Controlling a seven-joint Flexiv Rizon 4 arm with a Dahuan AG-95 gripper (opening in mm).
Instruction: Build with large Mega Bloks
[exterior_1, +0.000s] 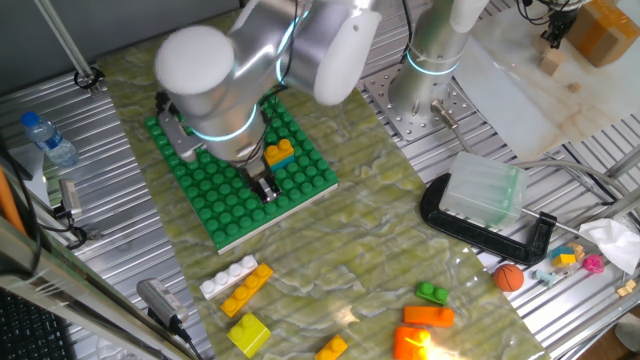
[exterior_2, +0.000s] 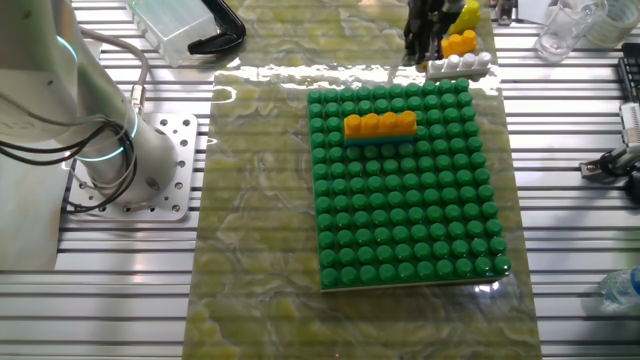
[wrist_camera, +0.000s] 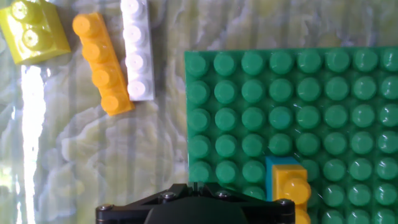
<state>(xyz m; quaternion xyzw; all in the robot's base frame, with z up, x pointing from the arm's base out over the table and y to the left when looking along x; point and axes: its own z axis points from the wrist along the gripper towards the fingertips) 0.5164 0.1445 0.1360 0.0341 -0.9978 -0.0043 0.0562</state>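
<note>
A green studded baseplate lies on the marbled mat. A yellow-orange four-stud bar sits on it, stacked on a cyan brick. My gripper hangs over the plate's edge nearest the loose bricks, shut with nothing in it. Just off that edge lie a white bar, a yellow-orange bar and a yellow brick. Farther off on the mat are an orange brick and a green brick.
A black clamp and a clear plastic box stand right of the plate. An orange ball and small toys lie beyond them. A water bottle is at the left. The arm's base is behind the mat.
</note>
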